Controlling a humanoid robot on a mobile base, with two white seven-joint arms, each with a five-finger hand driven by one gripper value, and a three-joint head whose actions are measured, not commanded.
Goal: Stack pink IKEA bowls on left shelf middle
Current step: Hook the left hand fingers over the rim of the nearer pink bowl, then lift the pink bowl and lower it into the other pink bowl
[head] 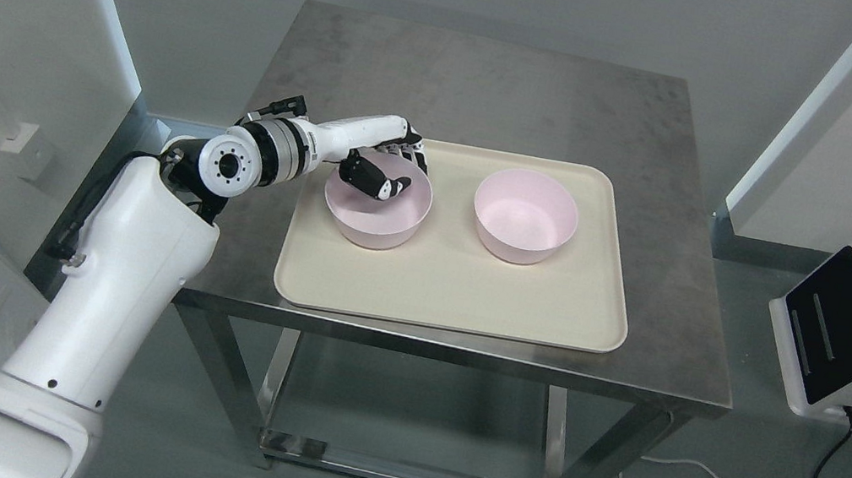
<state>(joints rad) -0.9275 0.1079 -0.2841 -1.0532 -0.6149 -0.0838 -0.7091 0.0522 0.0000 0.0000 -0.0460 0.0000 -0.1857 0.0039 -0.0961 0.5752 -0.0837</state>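
Robot hand (390,169) (the left) grips pink bowl (375,218); no legible branding.

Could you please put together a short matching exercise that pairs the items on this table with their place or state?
Things:
1. left pink bowl
2. right pink bowl
3. tray
4. left hand

States:
A. lies flat on the metal table
B. stands alone, untouched
C. gripped at its rim
D. thumb inside a bowl, fingers outside it

Pairs: 1-C, 2-B, 3-A, 4-D
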